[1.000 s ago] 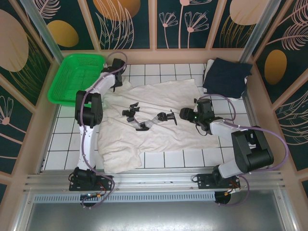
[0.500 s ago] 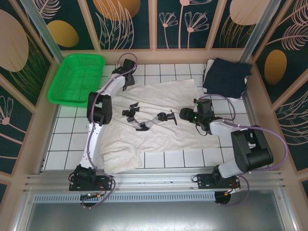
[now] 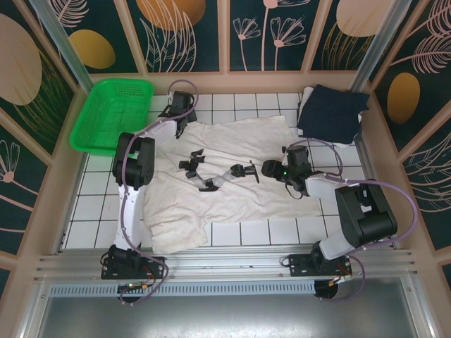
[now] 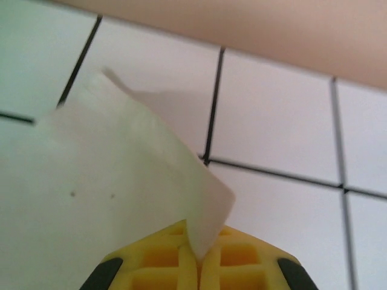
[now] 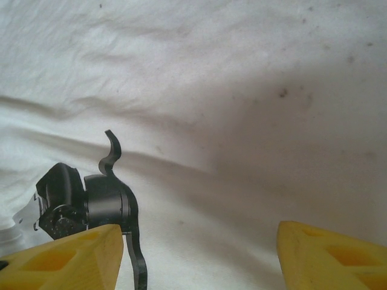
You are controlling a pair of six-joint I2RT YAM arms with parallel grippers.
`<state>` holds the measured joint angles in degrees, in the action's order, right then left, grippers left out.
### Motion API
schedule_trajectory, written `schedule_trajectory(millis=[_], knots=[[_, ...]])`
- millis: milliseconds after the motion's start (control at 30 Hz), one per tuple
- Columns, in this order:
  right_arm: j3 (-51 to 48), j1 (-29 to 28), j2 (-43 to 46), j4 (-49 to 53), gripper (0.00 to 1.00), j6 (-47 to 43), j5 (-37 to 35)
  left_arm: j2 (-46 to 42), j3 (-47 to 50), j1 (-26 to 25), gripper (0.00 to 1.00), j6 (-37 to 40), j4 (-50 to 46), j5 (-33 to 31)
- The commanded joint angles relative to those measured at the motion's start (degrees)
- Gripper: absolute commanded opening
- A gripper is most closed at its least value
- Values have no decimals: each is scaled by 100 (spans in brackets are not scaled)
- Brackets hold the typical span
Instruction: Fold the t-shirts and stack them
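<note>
The left fingers (image 4: 151, 269) had closed, pinching a corner of the cream t-shirt (image 4: 103, 199), plain from the wrist; right fingers (image 5: 66, 257) stood spread.

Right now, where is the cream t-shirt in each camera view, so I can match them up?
Top external: the cream t-shirt lies spread mid-table, far-left corner at the left hand.
Left wrist: its corner at lower left, pinched in the shut left hand, over white tiles.
Right wrist: wrinkled cloth under the camera.
Shared landmark: its black print, central in top external, lower left in right wrist.
</note>
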<state>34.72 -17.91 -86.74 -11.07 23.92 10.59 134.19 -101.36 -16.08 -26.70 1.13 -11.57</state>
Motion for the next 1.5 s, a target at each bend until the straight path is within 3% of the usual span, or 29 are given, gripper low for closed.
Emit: schedule_trajectory(millis=[0, 67, 133, 200, 300, 467, 633, 767, 1000, 1267, 1467], knots=[[-114, -51, 83, -137, 68, -11, 49, -341, 379, 28, 8, -164, 1549, 89], [-132, -46, 57, -127, 68, -11, 31, -110, 120, 33, 27, -163, 1429, -87], [-132, -46, 67, -90, 68, -27, 31, 394, -776, 33, 60, -269, 359, -583], [-149, -52, 130, -40, 68, -54, 27, 805, -1555, 35, 62, -318, -561, -1009], [-141, -46, 224, 37, 70, -123, -94, 572, -1247, 48, 75, -268, -557, -1168], [258, -24, 82, 222, 71, -255, -296, -424, -238, 44, 79, -253, -661, -1254], [901, 38, -335, 268, 71, -344, -368, -1428, 1303, 48, 80, -345, -665, -814], [1638, 73, -899, 471, 70, -430, -577, -1421, 1924, 43, 81, -399, -784, -866], [2774, 290, -2048, 744, 70, -511, -683, -247, 797, 196, 82, -442, -1665, -1231], [4191, 675, -3462, 1663, 63, -619, -953, 456, -390, 549, 82, -473, -2219, -863], [3862, 990, -3389, 1590, 59, -293, -1103, 764, -1010, 554, 84, -405, -2332, -549]])
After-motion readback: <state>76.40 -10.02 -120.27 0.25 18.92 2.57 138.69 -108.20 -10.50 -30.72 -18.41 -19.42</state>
